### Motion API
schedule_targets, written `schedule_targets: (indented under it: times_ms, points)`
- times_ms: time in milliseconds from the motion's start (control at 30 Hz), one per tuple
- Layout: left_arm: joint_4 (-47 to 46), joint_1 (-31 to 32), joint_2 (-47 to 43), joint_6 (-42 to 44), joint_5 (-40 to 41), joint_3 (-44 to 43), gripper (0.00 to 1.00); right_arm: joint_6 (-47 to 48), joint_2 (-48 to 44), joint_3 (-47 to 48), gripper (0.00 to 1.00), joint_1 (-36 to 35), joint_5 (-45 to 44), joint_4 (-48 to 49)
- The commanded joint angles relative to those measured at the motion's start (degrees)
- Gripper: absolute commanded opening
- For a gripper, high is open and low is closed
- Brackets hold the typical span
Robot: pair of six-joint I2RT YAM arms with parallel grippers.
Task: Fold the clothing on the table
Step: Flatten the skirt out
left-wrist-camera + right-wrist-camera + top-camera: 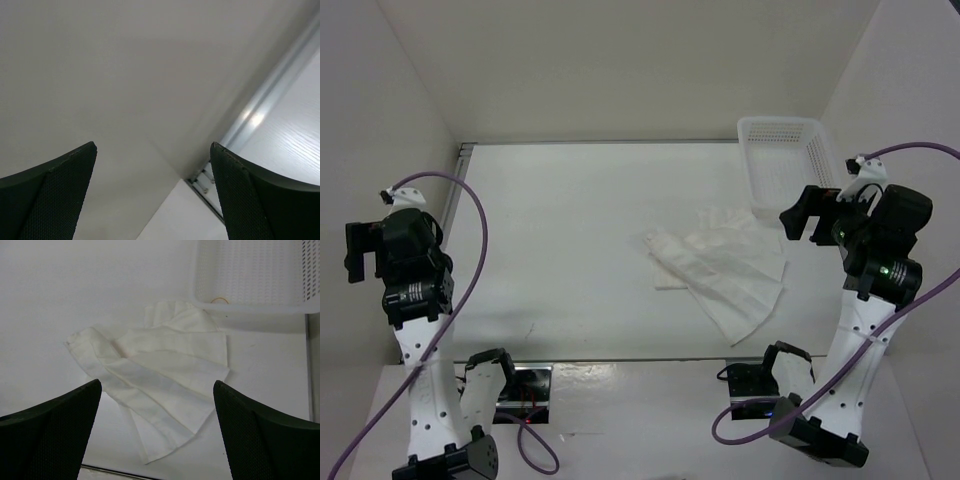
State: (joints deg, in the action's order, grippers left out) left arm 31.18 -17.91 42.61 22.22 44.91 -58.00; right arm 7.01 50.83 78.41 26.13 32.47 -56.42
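Though spread wide, right gripper jaws empty, touching nothing. Left gripper likewise wide and empty, facing wall, well left of basket. Clothing lying loosely bunched on table, just near-left of basket, contact unclear. Right jaws raised by basket's near edge, apart from clothing.

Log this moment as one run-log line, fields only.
clothing: partly folded, lying on table near basket | left fingers: open, empty, facing wall | right fingers: open, empty, apart from clothing
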Motion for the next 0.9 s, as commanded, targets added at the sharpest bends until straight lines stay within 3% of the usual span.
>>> schedule_targets:
  times_ms: [0,67,267,400,600,867]
  points:
    - [9.74,-0.28,0.54,-6.2,-13.56,-4.66,1.0,2.57,0.5,1.13,0.96,0.33,-0.65,-0.27]
    - [13.01,-0.28,1.42,-7.97,-19.04,-6.68,1.0,3.45,1.28,0.52,0.96,0.33,0.22,-1.66]
    - [18.39,-0.28,-0.15,-11.41,-45.23,-7.92,1.0,5.91,4.98,-5.54,0.96,0.33,9.71,-3.61]
    - [18.39,-0.28,-1.65,-15.09,-57.18,-8.45,1.0,6.78,4.98,-4.85,0.95,-0.91,8.5,-2.03]
    - [16.38,-0.28,-3.14,-16.42,-59.76,-6.87,1.0,2.33,4.45,-2.31,0.95,-1.7,0.6,3.24]
    - [13.38,-0.28,-8.33,-19.05,-61.08,-4.14,1.0,-1.03,1.99,9.9,0.98,-1.7,-15.23,2.64]
